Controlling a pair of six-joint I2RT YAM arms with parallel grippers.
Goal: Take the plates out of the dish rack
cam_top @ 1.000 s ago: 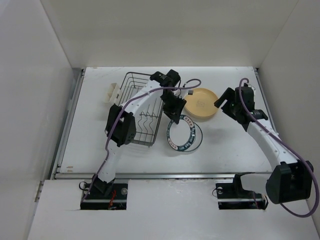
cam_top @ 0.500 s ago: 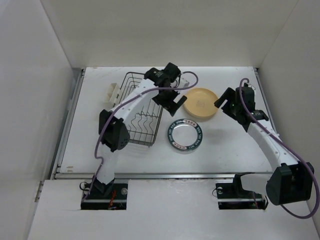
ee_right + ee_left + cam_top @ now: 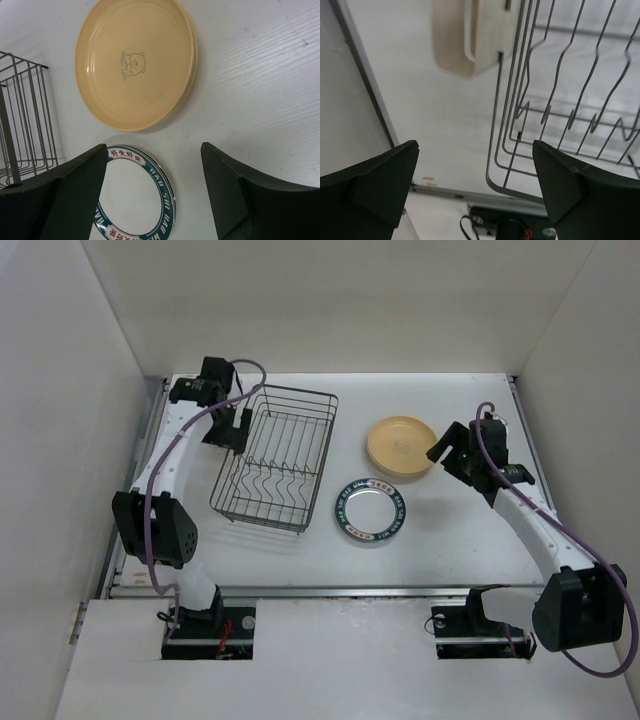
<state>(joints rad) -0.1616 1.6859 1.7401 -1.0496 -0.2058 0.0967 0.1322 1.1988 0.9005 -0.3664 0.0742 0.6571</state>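
Note:
The dish rack (image 3: 275, 458), a dark wire basket, stands left of centre with no plate in its slots. A tan-yellow plate (image 3: 400, 447) lies flat to its right, and a white plate with a wide dark-teal rim (image 3: 370, 510) lies nearer the front. My left gripper (image 3: 228, 430) hangs open and empty over the rack's far left corner. In the left wrist view the rack's wires (image 3: 520, 125) run between the spread fingers (image 3: 380, 175). My right gripper (image 3: 446, 446) is open and empty beside the tan plate's right edge, looking down on both plates (image 3: 135, 60) (image 3: 135, 195).
A cream plastic holder (image 3: 470, 40) is clipped to the rack's left side. White walls enclose the table on the left, back and right. A metal rail (image 3: 135, 490) runs along the table's left edge.
My left gripper opened and let go of the teal-rimmed plate, which now lies flat. The left arm swung left to the rack's far left corner. The right arm barely moved.

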